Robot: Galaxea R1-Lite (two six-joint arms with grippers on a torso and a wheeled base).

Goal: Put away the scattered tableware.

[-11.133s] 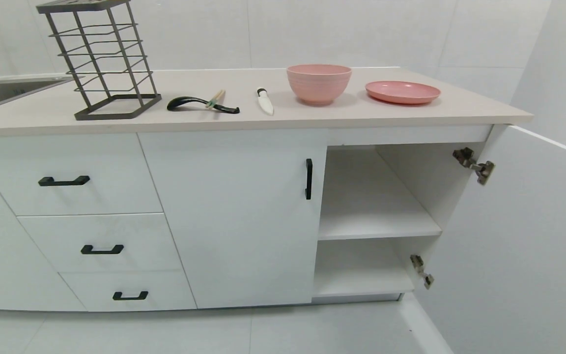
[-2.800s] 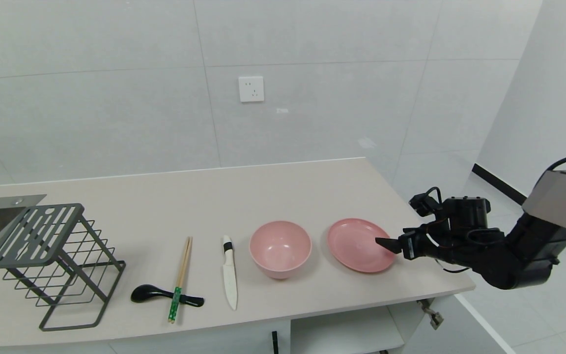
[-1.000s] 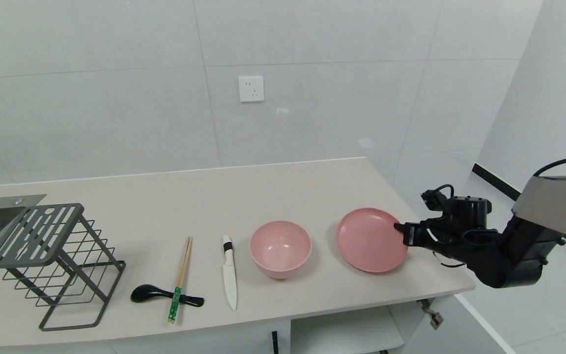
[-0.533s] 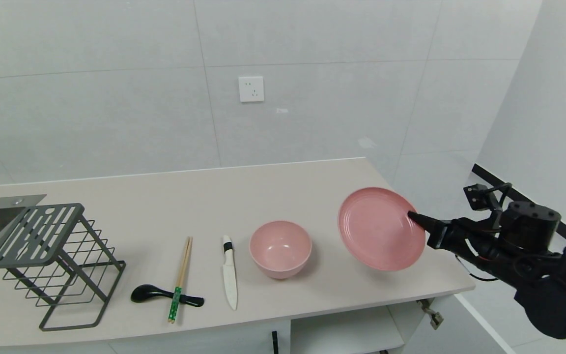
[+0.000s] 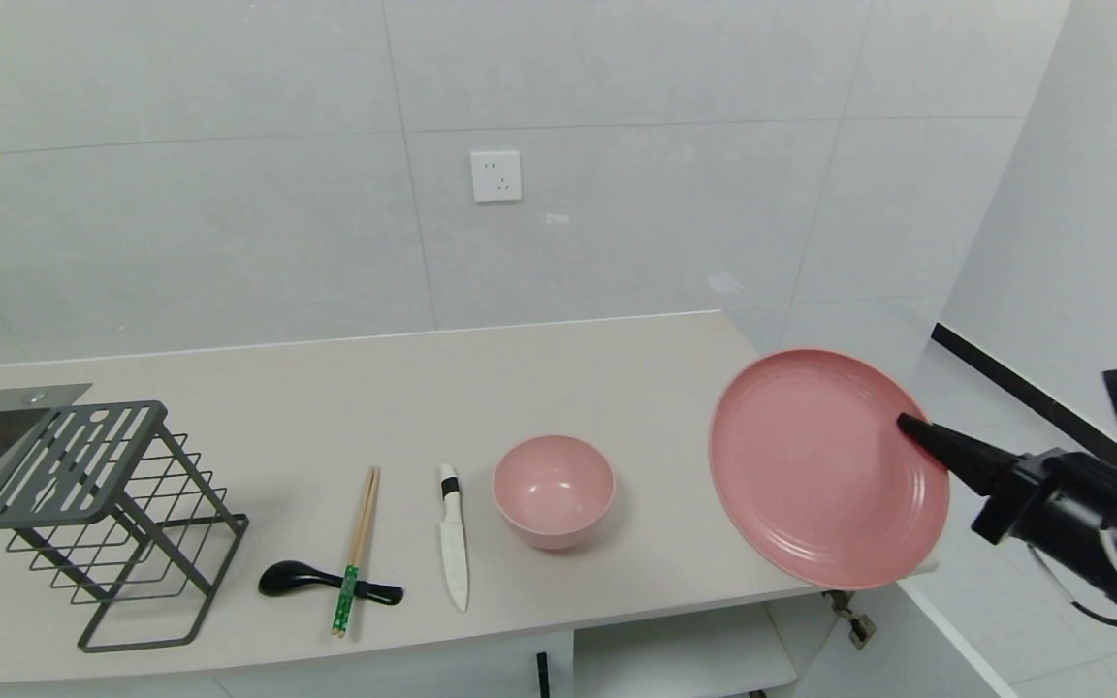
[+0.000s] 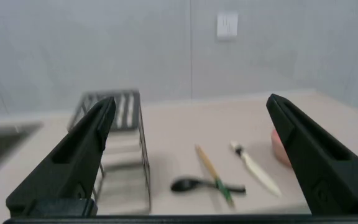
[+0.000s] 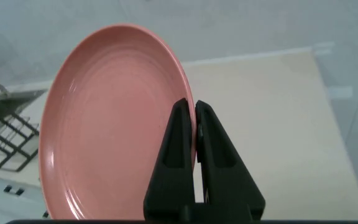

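Two hands: right hand [image 5: 906, 425] clamps the rim of the pink plate [image 5: 811, 475], which is tilted, up in the air by the tabletop's [image 5: 568, 368] right end; left hand [image 6: 191, 102] gapes wide, empty
Tabletop: beige, with bowl [image 5: 553, 490], knife [image 5: 454, 553], chopsticks [image 5: 357, 543], spoon [image 5: 292, 579], wire rack [image 5: 103, 514] in a row
Room: pale tiled wall [image 5: 229, 194], one socket [image 5: 495, 174]

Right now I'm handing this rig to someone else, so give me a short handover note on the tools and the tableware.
Tools: the right tool is shut on the rim of the pink plate, held tilted above the right end of the counter. The left tool is open and empty.
Done: the plate is picked up.
Left: stow the plate. The pink bowl, knife, chopsticks and black spoon lie on the counter beside the wire rack.
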